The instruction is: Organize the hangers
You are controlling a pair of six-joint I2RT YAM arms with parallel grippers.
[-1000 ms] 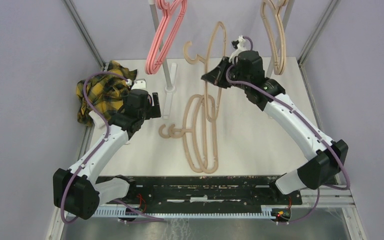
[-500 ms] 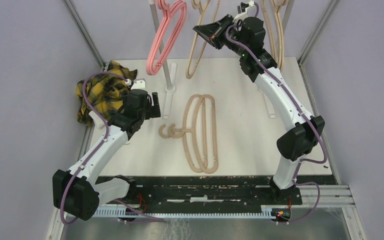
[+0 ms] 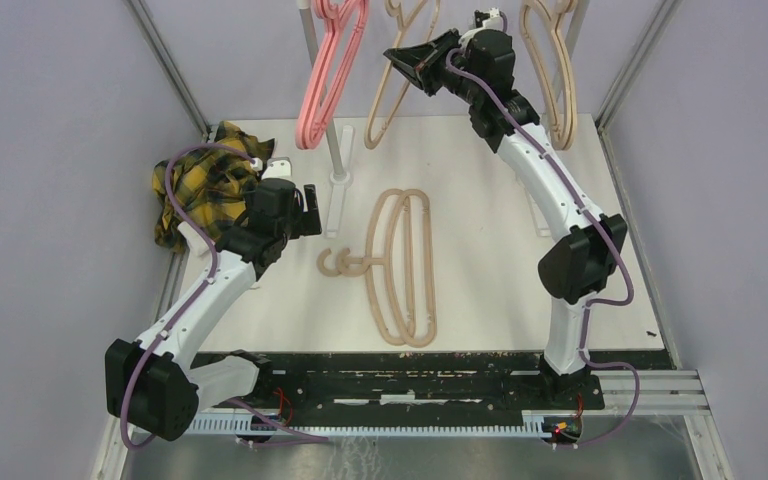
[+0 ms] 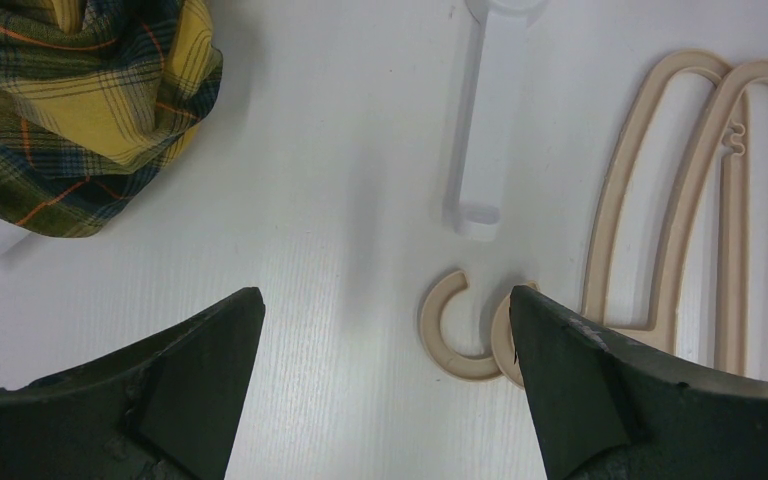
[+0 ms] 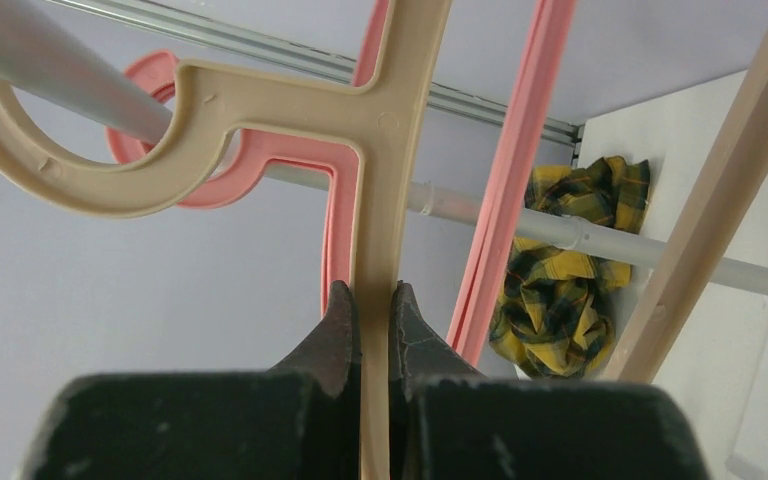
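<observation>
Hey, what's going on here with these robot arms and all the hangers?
The robot is putting hangers on a rail. Its right hand is shut on the stem of a beige hanger, whose hook sits round the rail beside the pink hangers. The left hand hangs open over the table, near two more beige hangers lying flat there, not touching them.

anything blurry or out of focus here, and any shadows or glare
Right wrist: the rail nearest the lens is soft, the beige hanger in the right claw crisp. Left wrist: sharp, only a faint shadow on the table ahead of the left claw. Top external: flat even light, no glare.
</observation>
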